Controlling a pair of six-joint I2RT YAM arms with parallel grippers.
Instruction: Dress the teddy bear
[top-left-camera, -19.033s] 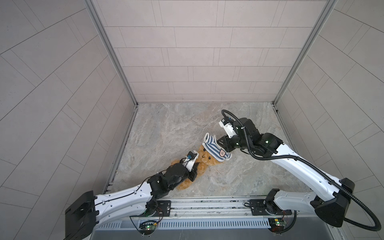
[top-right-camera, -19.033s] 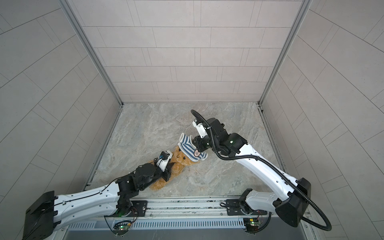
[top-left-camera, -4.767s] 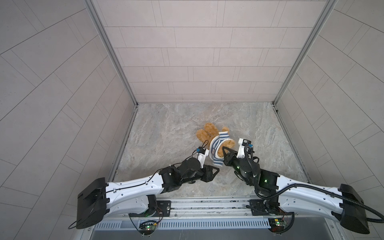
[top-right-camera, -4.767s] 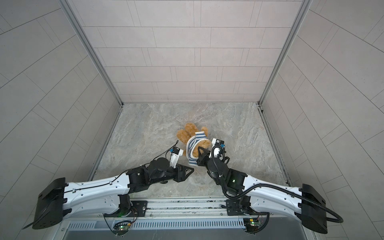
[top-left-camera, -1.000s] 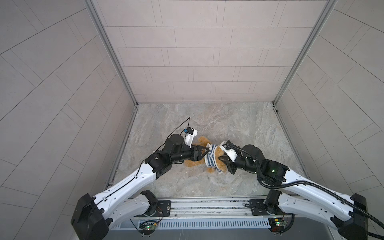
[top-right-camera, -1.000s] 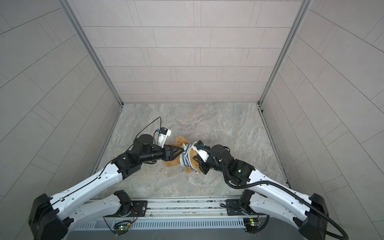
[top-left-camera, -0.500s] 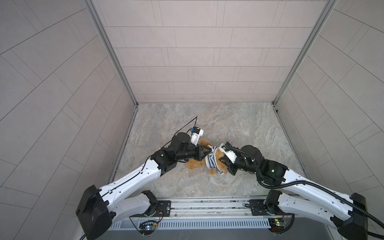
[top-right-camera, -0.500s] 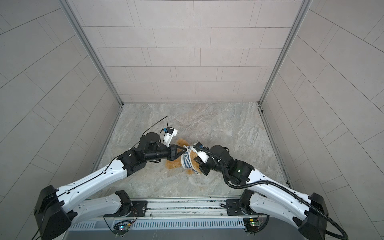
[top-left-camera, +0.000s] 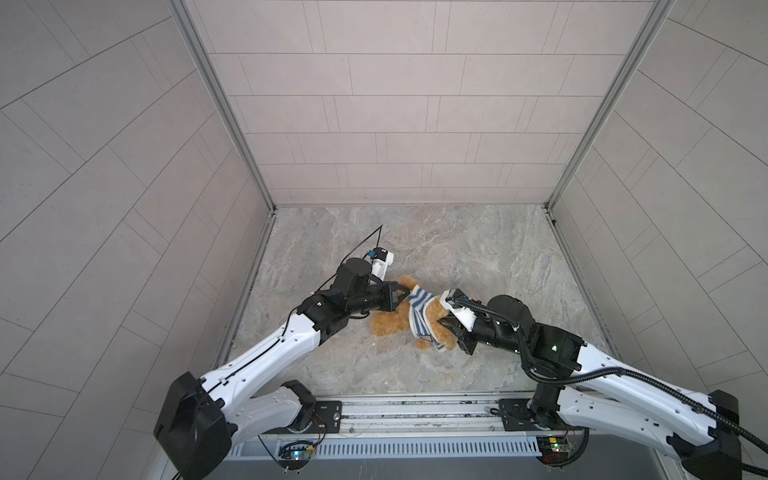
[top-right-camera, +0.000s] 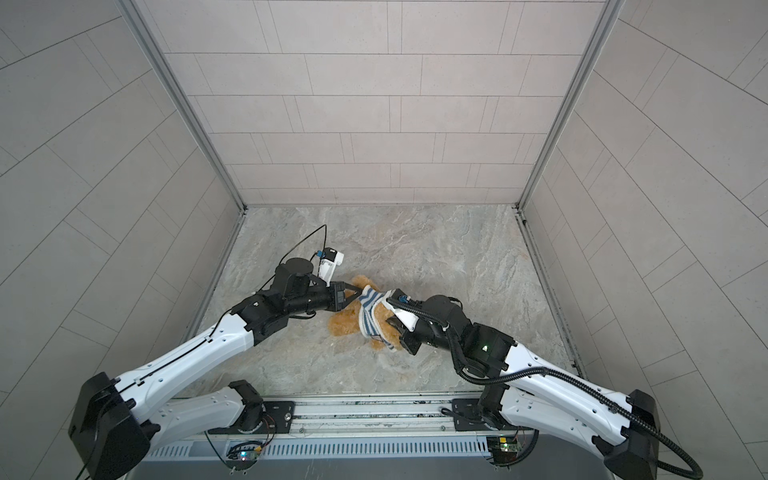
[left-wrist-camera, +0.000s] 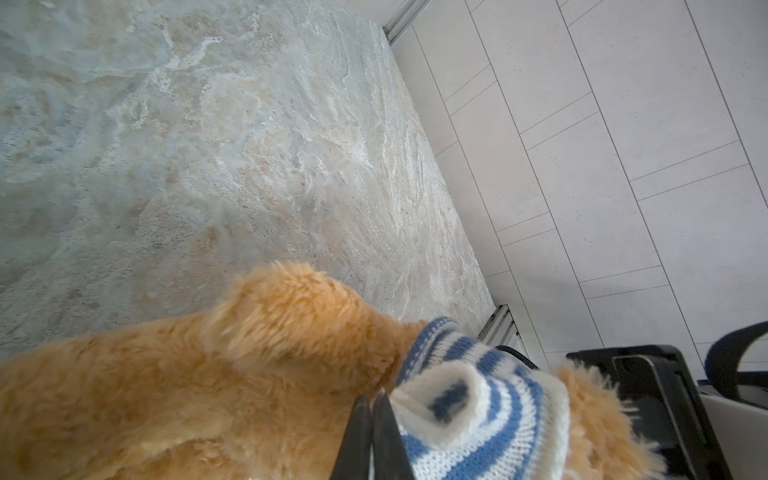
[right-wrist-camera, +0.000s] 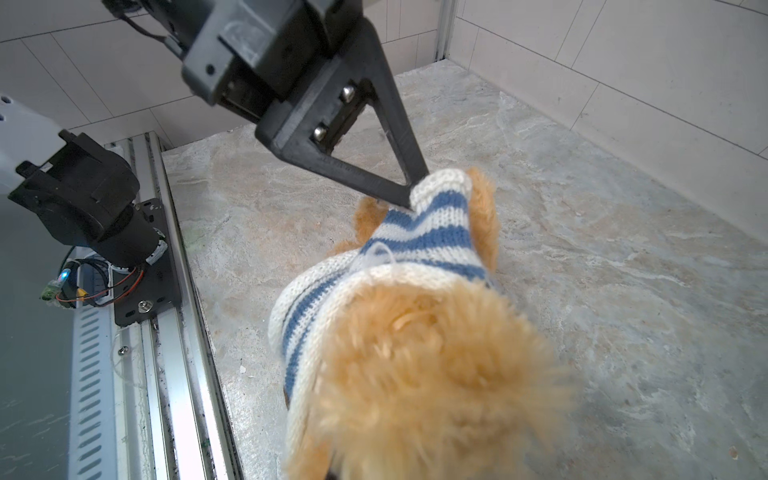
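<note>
a: the floor (top-left-camera: 457, 249) is grey-brown stone, with pale tiled walls (top-left-camera: 395, 124) all round it. what is new?

b: the left gripper (top-left-camera: 405, 296). a second ago its two black fingers (left-wrist-camera: 365, 432) were wide apart, just beside the bear. now they are pressed together on the small blue-and-white striped knitted shirt (top-left-camera: 419, 318).

a: which bit of the shirt?

b: the white rim (right-wrist-camera: 440, 183) at one end, right next to some of the bear's fur. i can't tell if it is a sleeve or the bottom edge.

a: and where is the small fluffy golden-brown teddy bear (top-left-camera: 388, 328)?

b: down in the middle of the floor, between the two arms. the shirt is round its middle, all bunched up.

a: what about the right gripper (top-left-camera: 451, 332)?

b: it stays where it was, squeezed on the teddy bear at the far end from the left one. its own camera shows fur and the shirt but not its grip, so i go by both top views.

a: so what does that mean?

b: i think one arm holds the bear and the other now has the shirt, so it can tug the shirt straight. the bear is part dressed, not neat yet. a hard pull could make the thin rim slip out.
</note>
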